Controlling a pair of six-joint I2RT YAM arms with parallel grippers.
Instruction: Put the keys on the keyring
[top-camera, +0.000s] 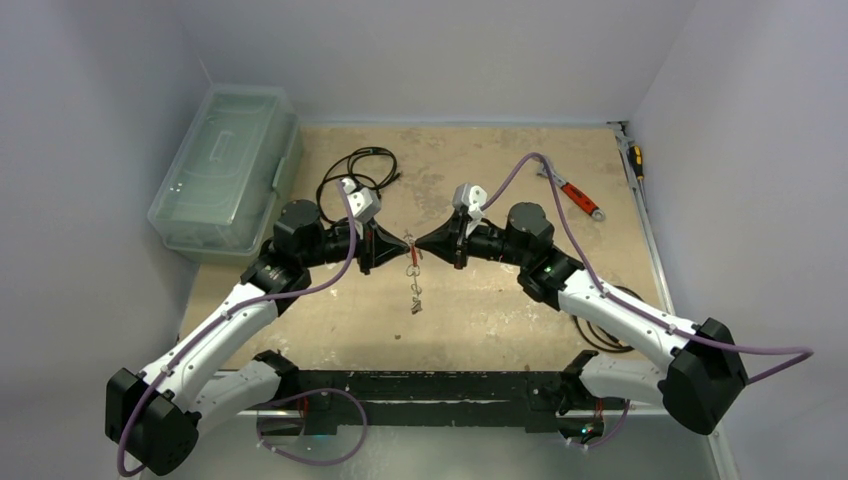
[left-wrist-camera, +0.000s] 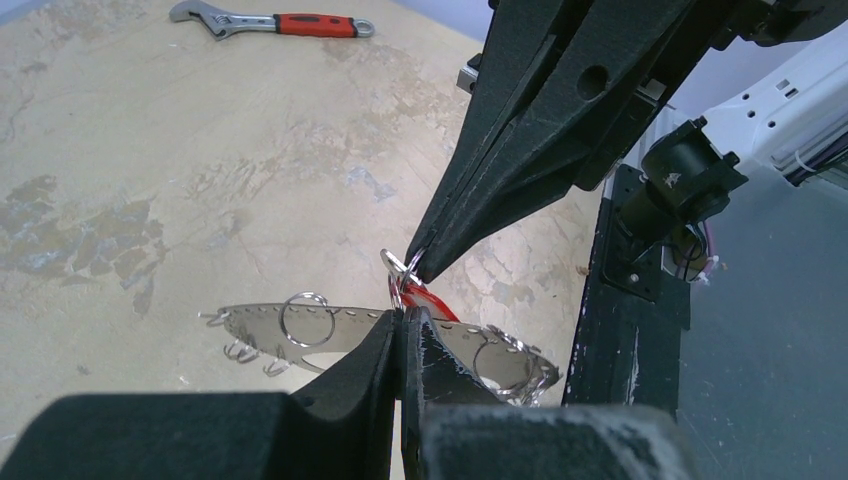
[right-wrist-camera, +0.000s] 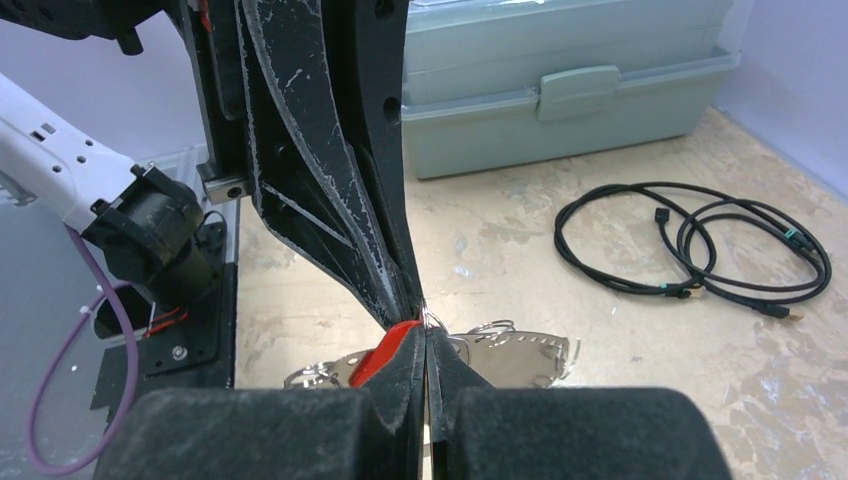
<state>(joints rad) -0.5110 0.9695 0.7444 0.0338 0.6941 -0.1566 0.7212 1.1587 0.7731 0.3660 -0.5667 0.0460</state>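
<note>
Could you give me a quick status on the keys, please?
Both shut: left gripper, right gripper, tips meeting mid-table. Both pinch the keyring, red tag beside them. Nothing blocking; wrench and cable lie well away.

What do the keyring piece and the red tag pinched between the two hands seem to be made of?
The keyring looks like thin polished metal: it is silvery with mirror-like glare, and has small wire rings hooked along it. The red tag is probably glossy plastic, going by its saturated colour and smooth sheen, but only a sliver of it shows.
</note>
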